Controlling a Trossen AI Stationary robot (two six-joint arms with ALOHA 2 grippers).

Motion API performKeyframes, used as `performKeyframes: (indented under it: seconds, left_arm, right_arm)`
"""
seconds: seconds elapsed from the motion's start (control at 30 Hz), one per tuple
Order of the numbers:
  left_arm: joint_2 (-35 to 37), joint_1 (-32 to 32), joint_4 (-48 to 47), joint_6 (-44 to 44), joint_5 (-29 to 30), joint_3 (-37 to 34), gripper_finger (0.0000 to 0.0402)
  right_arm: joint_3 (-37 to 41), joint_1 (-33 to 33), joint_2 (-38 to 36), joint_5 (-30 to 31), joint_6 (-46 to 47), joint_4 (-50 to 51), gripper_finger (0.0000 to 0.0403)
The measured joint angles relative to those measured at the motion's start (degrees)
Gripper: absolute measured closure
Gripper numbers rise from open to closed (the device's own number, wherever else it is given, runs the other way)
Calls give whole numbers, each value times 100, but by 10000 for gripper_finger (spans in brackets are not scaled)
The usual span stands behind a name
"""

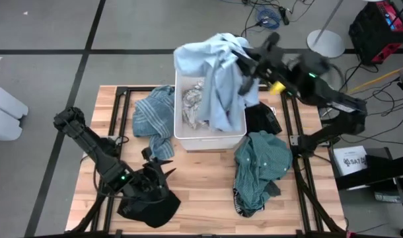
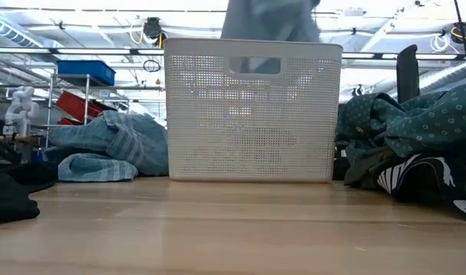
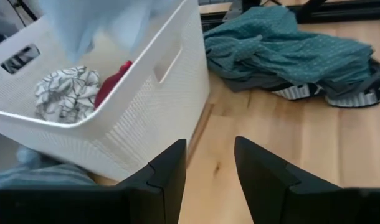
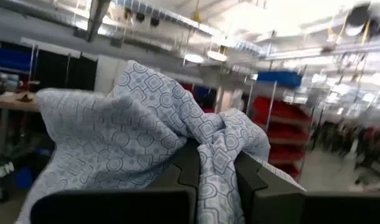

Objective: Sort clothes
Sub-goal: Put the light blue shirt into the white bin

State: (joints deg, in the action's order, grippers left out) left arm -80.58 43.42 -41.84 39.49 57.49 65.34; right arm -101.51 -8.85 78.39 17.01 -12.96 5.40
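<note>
My right gripper (image 1: 244, 63) is raised above the far right part of the white bin (image 1: 182, 135), shut on a light blue patterned garment (image 1: 215, 79) that drapes down over the bin. Inside the bin lie a white-grey patterned piece (image 3: 59, 93) and a red-pink piece (image 3: 112, 81). My left gripper (image 1: 160, 165) hovers open and empty near the bin's near left corner, above a black garment (image 1: 148, 201). A blue striped garment (image 1: 155, 116) lies left of the bin, and a teal garment (image 1: 261, 165) lies to its right. My right gripper pinches a bunched fold of the light blue garment (image 4: 218, 155) between its two fingers (image 4: 184, 171), several layers thick. The fingers come roughly level from the table's right side. The garment hangs slack below them, its lower part (image 1: 221, 116) over the inside of the bin.
A second black garment (image 1: 262, 118) lies against the bin's right side. Bare wood (image 1: 201, 185) stretches between the black and teal garments in front of the bin. A dark metal frame (image 1: 294, 125) runs along the table's edges.
</note>
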Motion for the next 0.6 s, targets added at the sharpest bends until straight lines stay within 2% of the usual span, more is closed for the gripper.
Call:
performKeyframes:
  seconds: [0.13,0.37,0.47,0.6]
  left_arm:
    - [2,-225,124,-403,-9,0,256]
    - [2,-582,95,-734,-186,0,256]
    - [2,-634,109,-729,-540,0,256]
    - [2,-624,197,-733,-652,0,256]
  right_arm:
    - [0,-793,341,-866,691,59,375]
    - [0,-1719,1004,-1769,1423,427,375]
    - [0,-1945,1245,-1993,1518,850,375]
    - [0,-2123,1513,-2043,1276,1548,375]
